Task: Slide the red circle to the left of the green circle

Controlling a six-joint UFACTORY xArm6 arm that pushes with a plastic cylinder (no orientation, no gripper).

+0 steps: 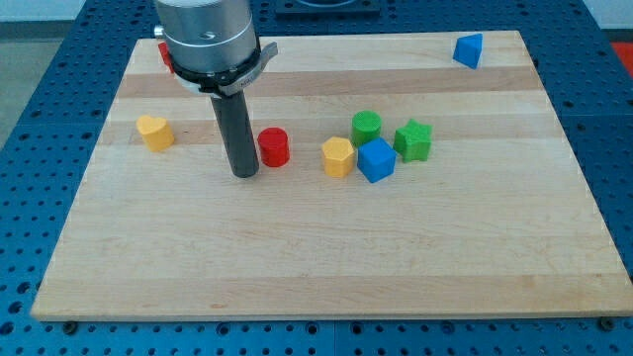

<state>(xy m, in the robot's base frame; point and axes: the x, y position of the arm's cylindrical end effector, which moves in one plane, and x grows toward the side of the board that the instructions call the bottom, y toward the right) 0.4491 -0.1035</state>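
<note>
Red circle [274, 147]: mid-board, left of the cluster, apart from the yellow hexagon [338, 156].
Tip [244, 174]: just left of the red circle, beside it.
Jaws: none; the arm ends in a rod.
Green circle [366, 126]: top of the cluster, above the blue cube [376, 159]; green star [413, 140] at right.
Yellow heart [153, 131]: near the left edge.
Blue triangle [469, 49]: top right corner.

A: Item: lettering, labels, brands, numbers, signs. Anything to enter?
B: Nil. No readable marking on the blocks, the board or the arm in this view.
</note>
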